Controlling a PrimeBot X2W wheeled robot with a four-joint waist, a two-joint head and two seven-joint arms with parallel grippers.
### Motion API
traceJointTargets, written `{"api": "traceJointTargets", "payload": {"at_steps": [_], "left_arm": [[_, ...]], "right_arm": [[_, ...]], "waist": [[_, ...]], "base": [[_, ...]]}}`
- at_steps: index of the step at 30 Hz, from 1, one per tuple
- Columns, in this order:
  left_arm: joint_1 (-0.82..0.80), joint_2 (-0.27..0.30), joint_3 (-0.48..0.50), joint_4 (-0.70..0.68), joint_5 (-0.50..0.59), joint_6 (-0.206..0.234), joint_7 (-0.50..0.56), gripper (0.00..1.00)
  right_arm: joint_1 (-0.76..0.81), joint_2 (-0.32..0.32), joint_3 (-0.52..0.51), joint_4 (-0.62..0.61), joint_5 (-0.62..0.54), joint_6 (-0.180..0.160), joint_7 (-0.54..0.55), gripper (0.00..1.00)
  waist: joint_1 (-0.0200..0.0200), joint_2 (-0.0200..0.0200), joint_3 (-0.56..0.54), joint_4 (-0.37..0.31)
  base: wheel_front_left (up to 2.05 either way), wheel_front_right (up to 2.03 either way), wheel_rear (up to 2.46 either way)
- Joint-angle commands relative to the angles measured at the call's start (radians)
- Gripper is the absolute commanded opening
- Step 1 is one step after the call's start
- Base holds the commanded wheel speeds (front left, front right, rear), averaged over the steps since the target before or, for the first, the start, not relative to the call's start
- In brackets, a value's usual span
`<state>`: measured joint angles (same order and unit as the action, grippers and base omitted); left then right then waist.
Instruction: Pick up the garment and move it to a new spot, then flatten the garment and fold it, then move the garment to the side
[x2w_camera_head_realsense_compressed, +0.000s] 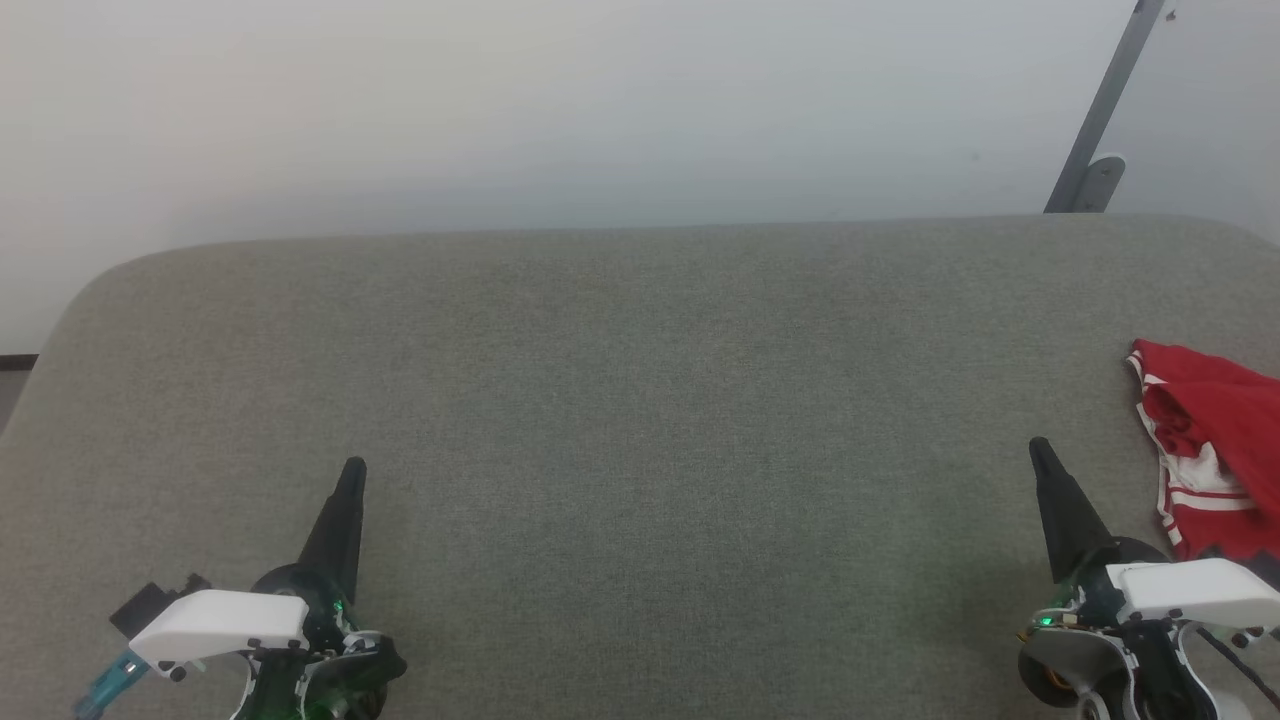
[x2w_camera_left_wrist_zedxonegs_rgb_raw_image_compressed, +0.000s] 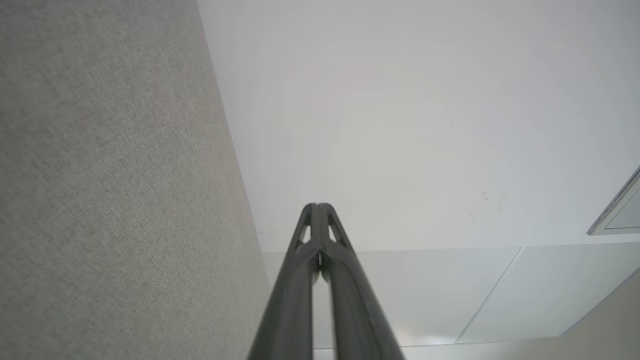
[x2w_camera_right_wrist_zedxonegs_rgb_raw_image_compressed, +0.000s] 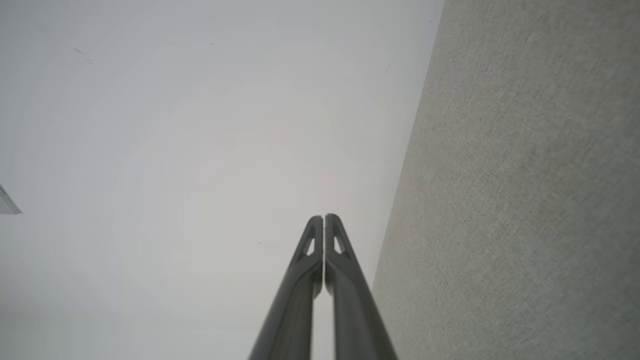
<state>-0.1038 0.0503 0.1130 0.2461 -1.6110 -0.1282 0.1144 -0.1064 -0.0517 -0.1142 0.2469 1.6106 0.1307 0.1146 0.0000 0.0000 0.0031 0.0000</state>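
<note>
A wide grey cushion (x2w_camera_head_realsense_compressed: 640, 400) with rounded far corners carries everything here. Behind it stands a pale wall (x2w_camera_head_realsense_compressed: 600, 100). A thin grey metal bar (x2w_camera_head_realsense_compressed: 1105, 100) leans against this wall above the far right corner.

The garment (x2w_camera_head_realsense_compressed: 1215, 450) lies at the right edge of the cushion, about halfway between the far side and the near side. It is bright red cloth with white parts and red-white striped trim, and it lies in loose, layered folds. The border of the head view cuts off its right part, so I cannot tell how far it reaches.

The right gripper (x2w_camera_head_realsense_compressed: 1040, 447) is over the near right part of the cushion, just beside the garment on its left. Its dark point does not touch the cloth. The white cover of its wrist hides the lower edge of the garment. In the right wrist view the two fingers (x2w_camera_right_wrist_zedxonegs_rgb_raw_image_compressed: 350, 300) are pressed together at the tips and nothing is between them. The cushion fills the right side of that view.

The left gripper (x2w_camera_head_realsense_compressed: 352, 466) is over the near left part of the cushion, well apart from the garment. In the left wrist view its fingers (x2w_camera_left_wrist_zedxonegs_rgb_raw_image_compressed: 292, 290) are also pressed together and hold nothing. The cushion is on the left side of that view.
</note>
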Motion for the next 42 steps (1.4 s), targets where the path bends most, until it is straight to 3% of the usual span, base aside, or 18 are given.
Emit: {"api": "traceJointTargets", "payload": {"at_steps": [1,42], "left_arm": [[-0.011,-0.003,0.003,0.000,-0.003,-0.005,0.003,0.00],[-0.011,-0.003,0.003,0.000,-0.004,-0.005,0.003,0.00]], "right_arm": [[-0.005,0.004,-0.001,-0.005,0.004,0.000,0.003,0.00],[-0.005,0.004,-0.001,-0.004,0.004,0.000,0.002,0.00]], "waist": [[0.0000,0.0000,0.000,0.000],[0.0000,0.0000,0.000,0.000]], "base": [[0.00,0.00,0.00],[0.00,0.00,0.00]]}}
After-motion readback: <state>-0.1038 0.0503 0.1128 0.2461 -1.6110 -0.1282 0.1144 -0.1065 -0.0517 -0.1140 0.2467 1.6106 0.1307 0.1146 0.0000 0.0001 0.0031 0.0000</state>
